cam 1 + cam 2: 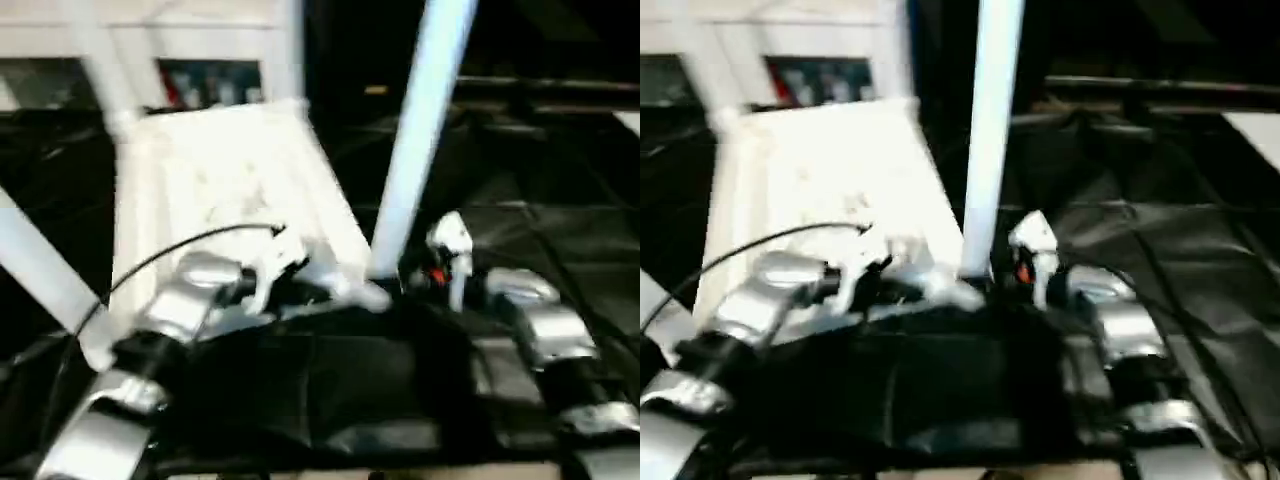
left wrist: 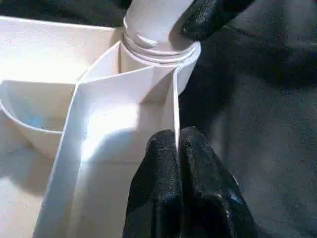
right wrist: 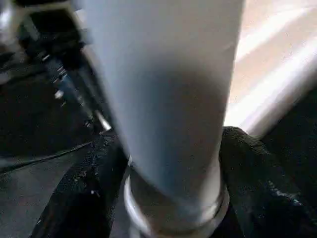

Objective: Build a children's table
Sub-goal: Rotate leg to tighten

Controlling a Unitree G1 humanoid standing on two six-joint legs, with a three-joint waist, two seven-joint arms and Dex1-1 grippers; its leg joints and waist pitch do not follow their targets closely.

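My left hand (image 2: 177,148) pinches a thin rib of the upturned table top (image 1: 225,190). At its 5 o'clock corner, my right hand (image 3: 171,173) straddles the leg (image 1: 420,130), fingers (image 3: 257,183) on both sides; grip unclear.

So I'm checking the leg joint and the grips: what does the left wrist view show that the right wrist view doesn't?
Left wrist view: the left tool is shut on a thin rib of the table top's underside, beside the round corner socket.

Right wrist view: the right tool's black fingers stand on either side of the leg, with black cloth and a dark cable behind.

Both: the white tube leg at its ringed base.
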